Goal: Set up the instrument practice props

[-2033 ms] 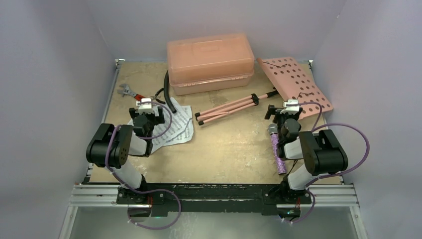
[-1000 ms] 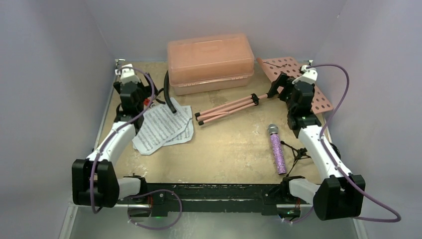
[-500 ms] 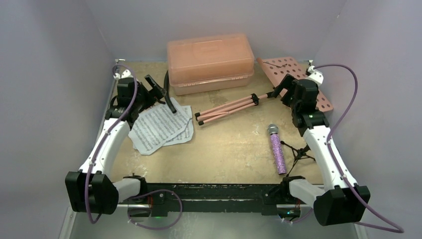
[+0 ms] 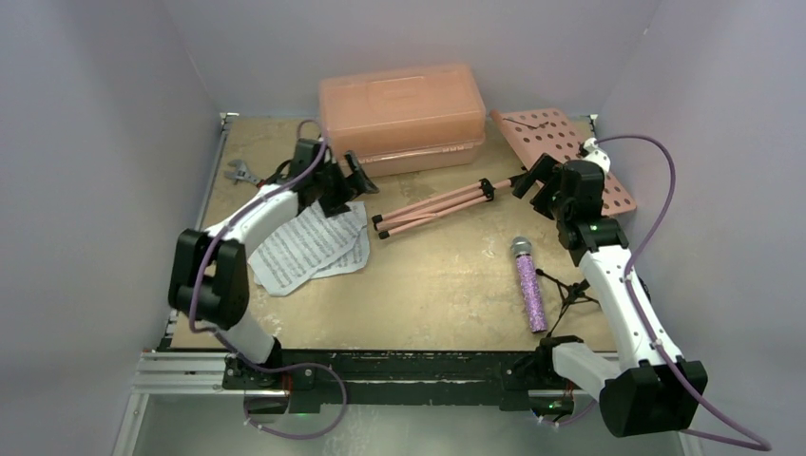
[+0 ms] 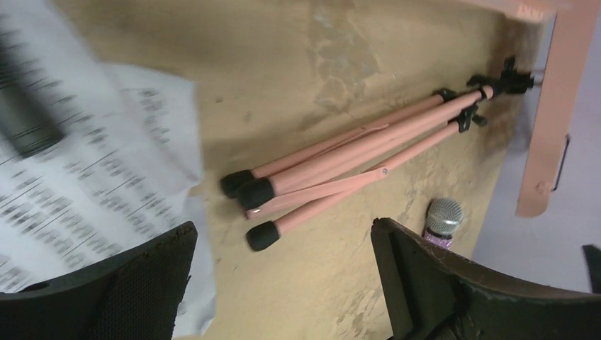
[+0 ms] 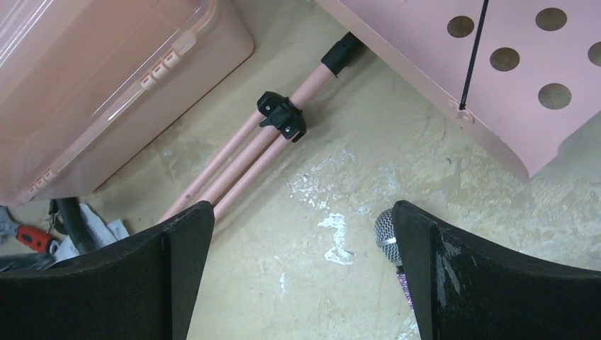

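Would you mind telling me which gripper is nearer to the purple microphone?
Right. The right gripper hovers just beyond the purple microphone, by the music stand; the left gripper is far to its left, at the sheet music.

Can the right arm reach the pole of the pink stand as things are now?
Probably yes: the right gripper is open, hanging over the pole, and nothing lies between them.

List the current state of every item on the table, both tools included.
music stand: lying down, not erected, legs folded together
sheet-music pages: lying loose, overlapping
microphone: lying on its side, not mounted
mic stand: beside the microphone, holding nothing
pink box: lid shut
left tool: open, empty
right tool: open, empty
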